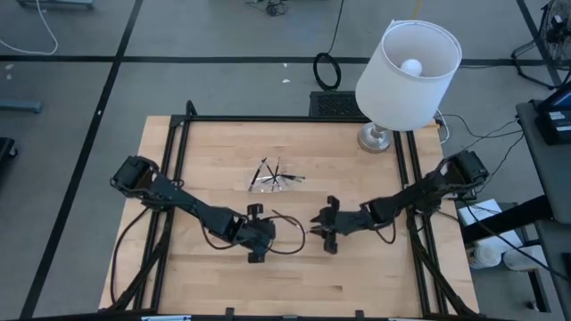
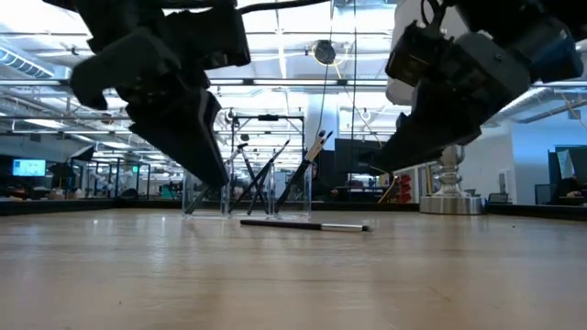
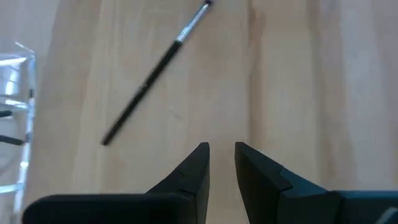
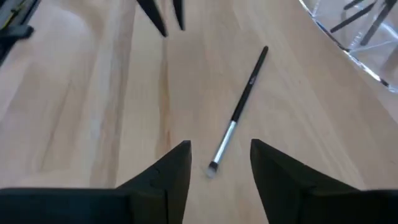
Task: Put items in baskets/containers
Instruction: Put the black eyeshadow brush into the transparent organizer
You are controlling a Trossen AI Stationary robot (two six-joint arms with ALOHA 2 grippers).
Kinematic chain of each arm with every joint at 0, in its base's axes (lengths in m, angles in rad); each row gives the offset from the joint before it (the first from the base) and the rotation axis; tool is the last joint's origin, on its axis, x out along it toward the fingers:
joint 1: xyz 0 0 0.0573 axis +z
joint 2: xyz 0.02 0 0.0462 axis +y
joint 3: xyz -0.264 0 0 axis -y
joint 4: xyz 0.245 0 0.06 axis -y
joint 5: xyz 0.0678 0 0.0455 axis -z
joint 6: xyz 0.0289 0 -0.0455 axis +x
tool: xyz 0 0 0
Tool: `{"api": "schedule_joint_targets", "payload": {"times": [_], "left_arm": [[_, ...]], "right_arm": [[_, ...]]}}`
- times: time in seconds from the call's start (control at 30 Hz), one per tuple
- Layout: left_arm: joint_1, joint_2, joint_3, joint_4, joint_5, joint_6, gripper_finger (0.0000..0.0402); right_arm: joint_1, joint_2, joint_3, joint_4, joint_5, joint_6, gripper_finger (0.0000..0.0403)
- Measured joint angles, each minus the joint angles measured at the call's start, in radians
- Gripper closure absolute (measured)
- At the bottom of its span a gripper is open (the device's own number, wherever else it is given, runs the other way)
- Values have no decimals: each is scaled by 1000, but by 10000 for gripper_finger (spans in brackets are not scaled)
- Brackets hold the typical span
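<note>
Left gripper [image 3: 222,155] is empty, fingers a bit apart, beside the clear holder [image 3: 15,118], which already has most brushes in it. One brush [image 4: 239,112] is left on the table, just ahead of the open right gripper [image 4: 221,163].

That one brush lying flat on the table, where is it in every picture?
High view: not clearly visible; it would lie between the grippers.
Low view: the loose brush lies flat, in front of the clear container.
Left wrist view: upper left.
Right wrist view: centre.
Shared landmark: the clear container, seen in all four.
</note>
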Motion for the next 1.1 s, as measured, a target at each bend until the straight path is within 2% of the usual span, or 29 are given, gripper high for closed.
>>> {"api": "schedule_joint_targets", "payload": {"times": [0.43, 1.1], "left_arm": [[80, 0, 0, 1, 43, 76, 316], [95, 0, 0, 10, 55, 104, 316]], "right_arm": [[20, 226, 88, 31, 13, 52, 241], [12, 257, 125, 13, -10, 28, 240]]}}
